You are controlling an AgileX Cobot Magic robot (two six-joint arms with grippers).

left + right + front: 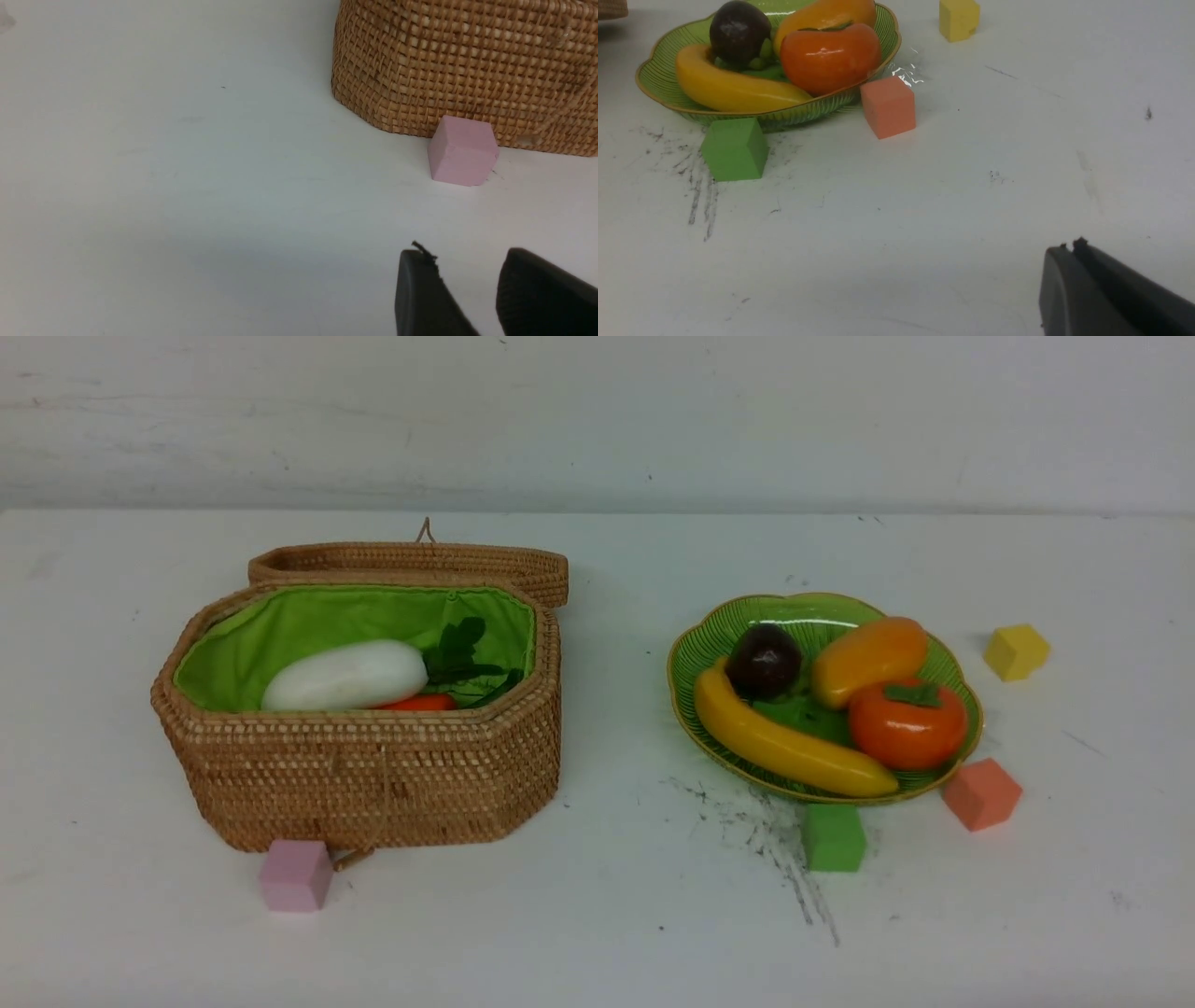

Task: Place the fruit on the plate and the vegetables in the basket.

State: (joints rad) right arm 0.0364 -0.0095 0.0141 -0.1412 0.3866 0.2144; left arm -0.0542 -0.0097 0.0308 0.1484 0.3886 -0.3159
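Note:
The wicker basket [373, 775] stands open at the left, its lid [411, 565] tipped back. Inside lie a white radish [347, 676] and a red-orange carrot [420, 703] with green leaves [462, 658]. The green plate [700, 644] at the right holds a banana [784, 742], a dark round fruit [764, 660], a mango [868, 659] and a persimmon [907, 723]. Neither arm shows in the front view. My left gripper [465, 256] is open and empty over bare table near the basket wall [467, 65]. My right gripper [1070, 247] is shut and empty, away from the plate [654, 77].
Coloured cubes lie about: a pink cube [295, 875] against the basket's front, a green cube [833, 837] and an orange cube [981, 793] by the plate's near edge, a yellow cube [1016, 651] to its right. Dark scuff marks [775, 849] streak the white table.

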